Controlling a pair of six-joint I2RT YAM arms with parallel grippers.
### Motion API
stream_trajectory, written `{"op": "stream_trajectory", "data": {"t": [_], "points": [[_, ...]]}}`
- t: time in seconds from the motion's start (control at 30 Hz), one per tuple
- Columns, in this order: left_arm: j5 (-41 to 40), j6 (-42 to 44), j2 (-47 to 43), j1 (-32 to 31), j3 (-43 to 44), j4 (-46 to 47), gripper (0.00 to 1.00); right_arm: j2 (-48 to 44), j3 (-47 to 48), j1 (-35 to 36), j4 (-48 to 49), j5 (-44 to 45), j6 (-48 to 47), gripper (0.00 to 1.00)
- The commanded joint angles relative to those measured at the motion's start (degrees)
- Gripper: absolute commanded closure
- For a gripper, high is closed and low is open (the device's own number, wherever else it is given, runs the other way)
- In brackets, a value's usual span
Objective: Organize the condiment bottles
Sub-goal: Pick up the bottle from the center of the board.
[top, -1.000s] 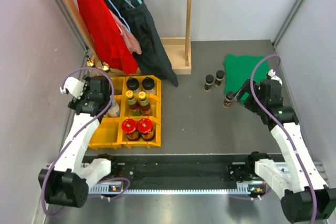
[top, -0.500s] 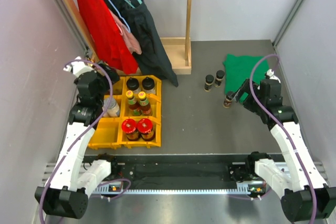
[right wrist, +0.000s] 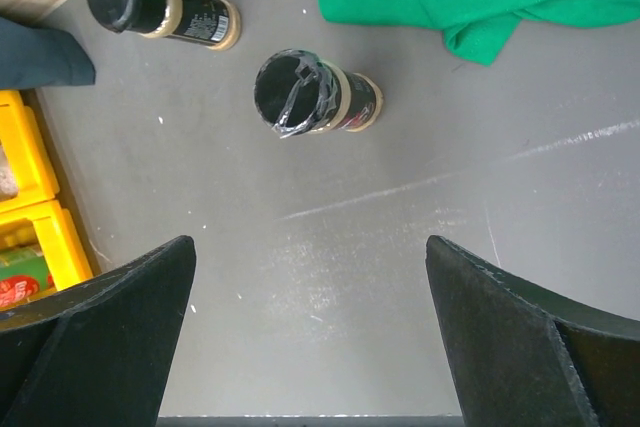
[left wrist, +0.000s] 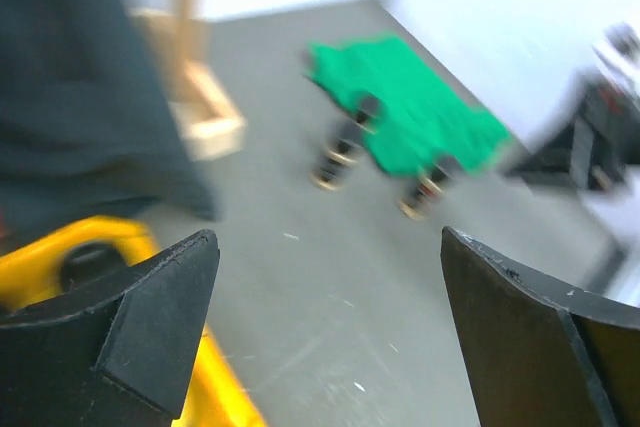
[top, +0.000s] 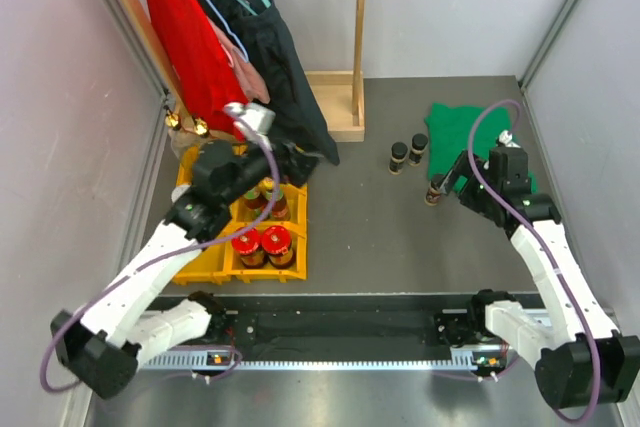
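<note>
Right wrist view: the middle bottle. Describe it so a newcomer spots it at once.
Start at the green cloth on the table's far right. Three black-capped bottles stand beside it; this bottle stands alone nearest the right gripper, away from the other pair, and its cap wears loose crinkled film.

You work in a robotics lab cell: white panel walls (top: 450,7) and aluminium framing (top: 561,19) enclose the grey bench (top: 380,237).

Wide gap between yellow tray (top: 265,272) and bottles (top: 398,157)
</note>
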Motion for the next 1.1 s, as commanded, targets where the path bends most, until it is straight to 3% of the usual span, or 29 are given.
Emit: {"op": "stream_trajectory", "data": {"t": [0.0, 0.27, 0.5, 0.8, 1.07], "points": [[-4.24, 8.06, 6.87, -10.47, 4.15, 4.52, 0.04, 1.08, 0.09, -0.71, 3.06, -0.06, -0.38, 0.04], [-15.03, 9.12, 27.53, -19.19, 13.37, 6.29, 0.04, 0.73, -1.05, -0.62, 2.97, 0.73, -0.82, 0.04], [-19.89, 7.80, 41.77, -21.13, 22.24, 10.51, 0.04, 1.52, -1.75, -0.62, 4.72, 0.30, -0.82, 0.04], [-19.89, 6.13, 57.14, -21.31, 32.35, 12.97, 0.05, 1.70, -4.13, -0.53, 6.31, 0.29, -1.52, 0.05], [-18.31, 6.57, 64.54, -21.31, 39.13, 11.48, 0.04, 2.49, -4.30, -0.62, 7.28, -0.58, -2.49, 0.04]]}}
